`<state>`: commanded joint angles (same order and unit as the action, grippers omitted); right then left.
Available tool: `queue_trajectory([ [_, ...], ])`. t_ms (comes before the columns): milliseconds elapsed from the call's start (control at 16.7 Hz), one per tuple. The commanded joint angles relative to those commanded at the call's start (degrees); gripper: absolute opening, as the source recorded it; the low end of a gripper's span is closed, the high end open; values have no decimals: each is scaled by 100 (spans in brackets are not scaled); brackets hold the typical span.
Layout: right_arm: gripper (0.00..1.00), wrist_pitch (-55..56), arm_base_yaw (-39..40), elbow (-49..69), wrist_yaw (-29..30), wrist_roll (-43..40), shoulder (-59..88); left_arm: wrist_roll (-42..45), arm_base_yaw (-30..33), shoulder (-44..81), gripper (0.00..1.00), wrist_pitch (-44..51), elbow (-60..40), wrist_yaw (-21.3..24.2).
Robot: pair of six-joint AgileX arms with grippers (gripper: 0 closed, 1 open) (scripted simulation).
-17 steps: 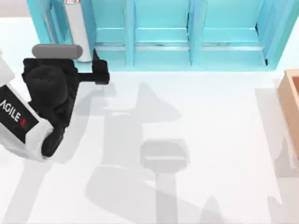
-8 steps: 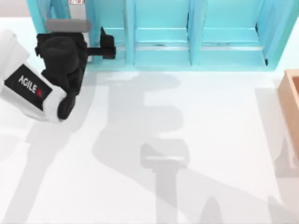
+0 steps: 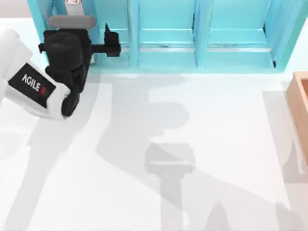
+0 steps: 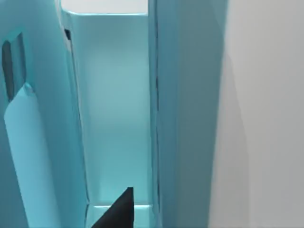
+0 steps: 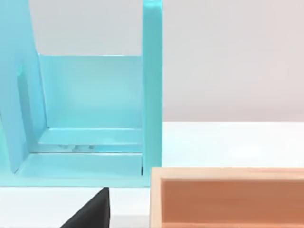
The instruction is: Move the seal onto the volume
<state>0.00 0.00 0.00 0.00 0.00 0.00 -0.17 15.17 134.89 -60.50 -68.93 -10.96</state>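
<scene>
The seal and the volume are out of view. My left arm is at the table's back left, and my left gripper (image 3: 111,42) hangs at the front of the teal shelf unit (image 3: 192,48), over its leftmost compartment. In the left wrist view a dark tip of the left gripper (image 4: 118,211) points into a tall, narrow teal compartment (image 4: 114,118) with nothing in it. A dark tip of my right gripper (image 5: 90,209) appears in the right wrist view, above the table and in front of the shelf's end compartment.
The teal shelf unit spans the back of the table. An orange-brown wooden box (image 3: 301,110) stands at the right edge, close to the right gripper (image 5: 228,199). A white object with a red mark (image 3: 73,2) sits in the shelf's left end.
My left arm has swung toward the back of the table, carrying its gripper from just in front of the shelf up to the leftmost compartment. Nothing was picked up.
</scene>
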Motion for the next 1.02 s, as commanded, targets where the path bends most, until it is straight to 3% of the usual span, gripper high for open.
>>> queue_trajectory([
  [720, 100, 0, 0, 0, 0, 0, 0, 0, 0, 0, 2, 0, 0, 0],
  [1020, 100, 0, 0, 0, 0, 0, 0, 0, 0, 0, 0, 0, 0, 0],
])
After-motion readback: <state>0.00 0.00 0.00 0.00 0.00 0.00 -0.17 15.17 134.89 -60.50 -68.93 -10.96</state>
